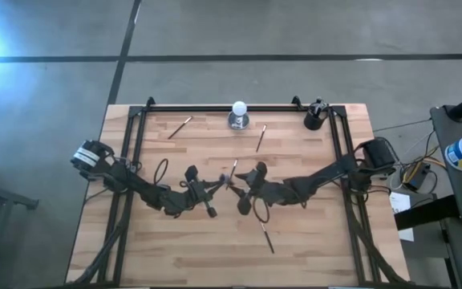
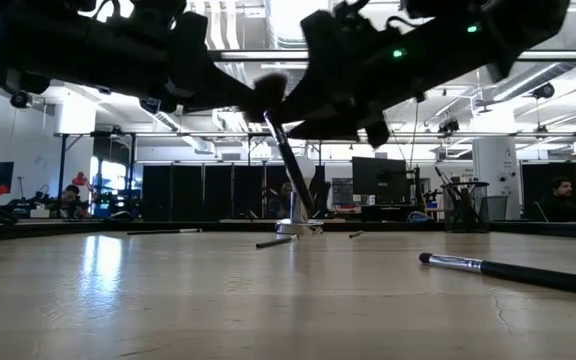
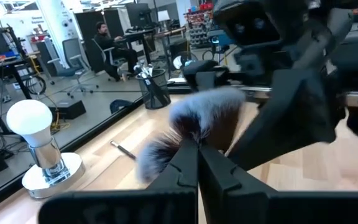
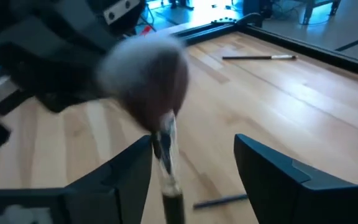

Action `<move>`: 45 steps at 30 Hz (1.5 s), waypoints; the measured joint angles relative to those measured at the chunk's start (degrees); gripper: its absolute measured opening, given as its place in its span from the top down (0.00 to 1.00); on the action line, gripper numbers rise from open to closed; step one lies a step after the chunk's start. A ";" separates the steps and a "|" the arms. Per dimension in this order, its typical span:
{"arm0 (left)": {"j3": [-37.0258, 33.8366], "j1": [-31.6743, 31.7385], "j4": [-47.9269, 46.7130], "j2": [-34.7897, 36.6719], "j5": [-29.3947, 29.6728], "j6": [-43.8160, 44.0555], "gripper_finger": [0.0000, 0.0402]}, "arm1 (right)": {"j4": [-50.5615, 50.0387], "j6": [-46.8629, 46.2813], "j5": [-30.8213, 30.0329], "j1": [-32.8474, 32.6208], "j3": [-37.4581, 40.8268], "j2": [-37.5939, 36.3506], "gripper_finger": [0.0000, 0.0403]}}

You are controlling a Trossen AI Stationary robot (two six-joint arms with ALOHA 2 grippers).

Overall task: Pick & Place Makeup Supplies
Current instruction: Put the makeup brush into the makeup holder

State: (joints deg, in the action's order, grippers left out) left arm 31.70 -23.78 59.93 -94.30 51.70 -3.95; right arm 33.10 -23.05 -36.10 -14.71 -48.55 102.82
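left gripper (image 1: 220, 183): mid-table, facing the right gripper; fingers (image 3: 219, 177) pressed together, pinching the fluffy brush (image 3: 194, 121)
right gripper (image 1: 240, 181): just beside the left one at table centre; fingers (image 4: 278, 171) spread wide on either side of the brush handle, not touching it
fluffy brush: held off the table between the two grippers; bristle head grey-brown, seen close in both wrist views; in low view its dark handle (image 2: 290, 170) slants down, tip above the wood
other makeup supplies: long brush (image 1: 266, 234) on the near part of the table in front of the right arm; pencil (image 1: 261, 137) near the white ball; brush (image 1: 180, 127) toward far left
white ball on silver base (image 1: 239, 114): far edge, middle
black cup (image 1: 314, 119): far right corner, sticks standing in it
table (image 1: 175, 249): light wood planks, black frame
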 joint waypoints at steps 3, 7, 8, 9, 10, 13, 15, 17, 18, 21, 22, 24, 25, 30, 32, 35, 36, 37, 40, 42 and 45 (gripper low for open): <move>0.00 0.00 0.03 0.00 -0.02 0.02 1.00 | -0.09 0.47 0.12 0.85 -1.45 1.56 0.46; 0.00 0.01 -0.04 0.00 -0.02 0.07 1.00 | 0.08 0.73 0.13 1.46 -3.13 3.36 0.52; 0.00 0.01 -0.10 0.00 -0.05 0.07 1.00 | 0.11 0.89 0.14 1.58 -3.40 3.65 0.55; 0.00 0.01 -0.12 0.00 -0.13 0.11 1.00 | -0.07 1.03 0.11 1.68 -3.50 3.92 0.57; 0.00 0.01 -0.10 0.00 -0.17 0.09 1.00 | -0.08 1.22 0.08 1.73 -3.81 4.10 0.61; 0.00 0.04 -0.13 0.00 -0.22 0.11 1.00 | 0.24 2.35 0.09 1.80 -3.90 4.16 0.71; 0.00 0.06 -0.31 0.00 -0.22 0.17 1.00 | 0.28 2.95 0.18 1.77 -3.66 3.91 0.79; 0.00 0.08 -0.38 0.00 -0.21 0.78 1.00 | 0.51 3.93 0.21 1.68 -3.57 3.76 0.87; 0.00 0.06 -0.36 0.00 -0.40 1.69 1.00 | 0.61 4.29 0.22 1.57 -3.56 3.73 0.90; 0.00 0.06 -0.55 0.20 -0.72 7.13 0.98 | 0.70 5.59 0.17 1.35 -3.48 3.65 0.91; 0.00 0.06 -0.61 0.45 -1.04 8.27 0.97 | 0.70 5.98 0.15 1.33 -3.48 3.63 0.91; 0.00 0.06 -0.59 1.07 -1.70 8.88 0.95 | 0.72 6.94 0.05 1.17 -3.30 3.39 0.91; -0.03 0.03 -0.78 1.54 -1.71 9.25 0.94 | 0.70 7.43 0.02 1.10 -3.01 3.09 0.91; -1.27 -0.01 -0.86 3.58 -5.45 10.41 0.90 | 2.58 8.08 -0.03 1.10 0.87 0.35 0.91; -2.25 0.05 -0.48 3.86 -7.76 10.46 0.89 | 4.30 8.29 -0.07 1.10 3.69 -1.29 0.91; -4.00 0.43 0.31 4.43 -11.11 10.50 0.89 | 6.90 8.46 -0.27 1.13 8.29 -4.82 0.91; -4.52 0.50 1.04 4.55 -12.18 10.67 0.89 | 7.56 8.50 -0.97 1.11 9.88 -6.39 0.91; -5.28 0.53 2.17 4.57 -12.26 10.85 0.89 | 7.85 8.57 -2.22 1.10 11.54 -8.02 0.91; -7.03 0.87 6.68 4.57 -13.57 10.91 0.91 | 7.88 9.74 -7.93 1.32 16.28 -14.12 0.91; -8.39 0.93 9.70 4.63 -13.80 10.62 0.93 | 8.01 11.00 -11.65 1.90 19.43 -18.83 0.91; -10.09 1.18 12.87 4.63 -14.97 10.43 0.97 | 8.09 14.10 -13.61 4.40 24.30 -26.54 0.91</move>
State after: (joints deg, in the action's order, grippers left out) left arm 21.61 -22.60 72.80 -89.67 36.73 6.49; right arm 41.20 -8.95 -49.71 -10.31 -24.25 76.28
